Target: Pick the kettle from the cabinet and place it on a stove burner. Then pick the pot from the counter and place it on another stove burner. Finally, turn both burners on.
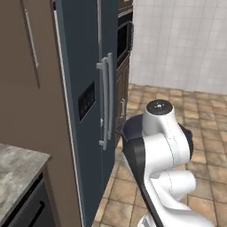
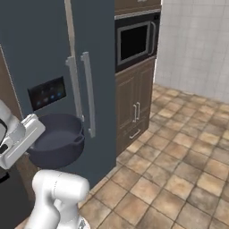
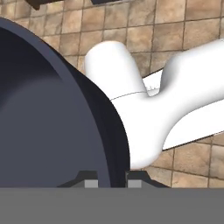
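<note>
The dark blue-grey pot (image 2: 58,143) hangs in the air in front of the fridge, its open mouth tilted up. My gripper (image 2: 38,134) holds it by the rim at its left side. In the hand view the curved rim of the pot (image 3: 52,122) runs down between my two finger tips, and the gripper (image 3: 112,182) is shut on it. A dark edge of the pot (image 1: 132,127) peeks out behind my arm. A corner of the marble-look counter (image 1: 17,168) lies at the lower left. The kettle and the stove burners are out of view.
A tall dark blue fridge (image 1: 84,88) with two vertical bar handles stands right ahead. A built-in microwave (image 2: 134,40) sits over brown lower cabinets (image 2: 134,107) to its right. A brown cabinet door (image 1: 22,66) with a long silver handle is left. Tiled floor (image 2: 179,170) spreads right.
</note>
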{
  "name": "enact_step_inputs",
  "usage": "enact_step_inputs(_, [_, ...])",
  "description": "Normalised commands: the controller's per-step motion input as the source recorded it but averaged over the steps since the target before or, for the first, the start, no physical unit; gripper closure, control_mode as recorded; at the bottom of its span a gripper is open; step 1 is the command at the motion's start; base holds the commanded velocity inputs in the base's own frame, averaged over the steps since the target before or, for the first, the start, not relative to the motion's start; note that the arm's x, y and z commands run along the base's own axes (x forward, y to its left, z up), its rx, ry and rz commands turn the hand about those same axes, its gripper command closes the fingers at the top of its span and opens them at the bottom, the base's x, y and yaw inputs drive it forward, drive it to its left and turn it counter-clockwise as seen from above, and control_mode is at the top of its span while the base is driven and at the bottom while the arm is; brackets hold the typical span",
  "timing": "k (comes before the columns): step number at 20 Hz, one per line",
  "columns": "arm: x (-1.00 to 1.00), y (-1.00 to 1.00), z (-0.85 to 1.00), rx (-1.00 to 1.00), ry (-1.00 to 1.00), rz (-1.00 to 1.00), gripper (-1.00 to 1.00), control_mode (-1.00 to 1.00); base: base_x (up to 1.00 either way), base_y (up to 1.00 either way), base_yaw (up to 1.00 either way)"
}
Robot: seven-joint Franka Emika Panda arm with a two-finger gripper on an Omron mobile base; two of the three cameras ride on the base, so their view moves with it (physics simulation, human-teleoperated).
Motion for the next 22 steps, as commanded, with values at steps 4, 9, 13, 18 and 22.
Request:
enact_step_inputs(4, [0.0,0.0,0.0,0.0,0.0,0.0,1.0,1.0,-0.22,0.04,-0.45])
enact_step_inputs(9, [0.0,0.0,0.0,0.0,0.0,0.0,1.0,1.0,-0.18,0.07,-0.46])
enact_step_inputs(13, [0.0,0.0,0.0,0.0,0.0,0.0,1.0,1.0,-0.18,0.08,-0.46])
enact_step_inputs(18, [0.0,0.0,0.0,0.0,0.0,0.0,1.0,1.0,-0.17,0.11,-0.47])
enact_step_inputs(22, [0.0,0.0,0.0,0.0,0.0,0.0,1.0,1.0,-0.16,0.15,-0.47])
